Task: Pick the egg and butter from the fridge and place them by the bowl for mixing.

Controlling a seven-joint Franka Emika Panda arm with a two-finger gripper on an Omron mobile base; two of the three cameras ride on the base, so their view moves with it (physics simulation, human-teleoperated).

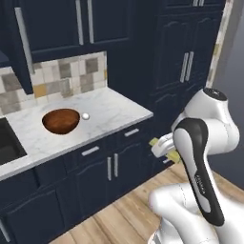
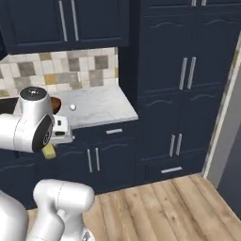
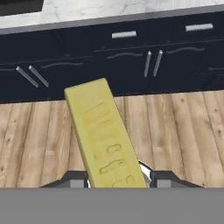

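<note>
The butter (image 3: 105, 135), a flat yellow stick with faint stamped marks along its face, sits clamped between the gripper (image 3: 117, 177) fingers, its free end tilting up and away from the hand over the wooden floor (image 3: 183, 131). In the hand view the two dark fingertips (image 3: 168, 178) press close against the stick's sides, so the jaws stand narrow around it. From the left side, a sliver of yellow peeks out just left of the white arm (image 1: 200, 143), low in front of the navy base cabinets (image 1: 114, 167); from the right side the same yellow shows beneath the hand, though it is small there and I would say only that it looks held level with the drawer fronts. The marble counter (image 1: 109, 107) stands farther off to the left. On it rests the reddish-brown bowl (image 1: 61, 120), and the white egg (image 1: 86, 116) lies just beside the bowl's right rim, seemingly not touching it. Behind them runs a tiled backsplash (image 1: 66, 78), with dark wall cabinets (image 1: 71, 24) above and tall navy doors (image 2: 186, 70) to the right
</note>
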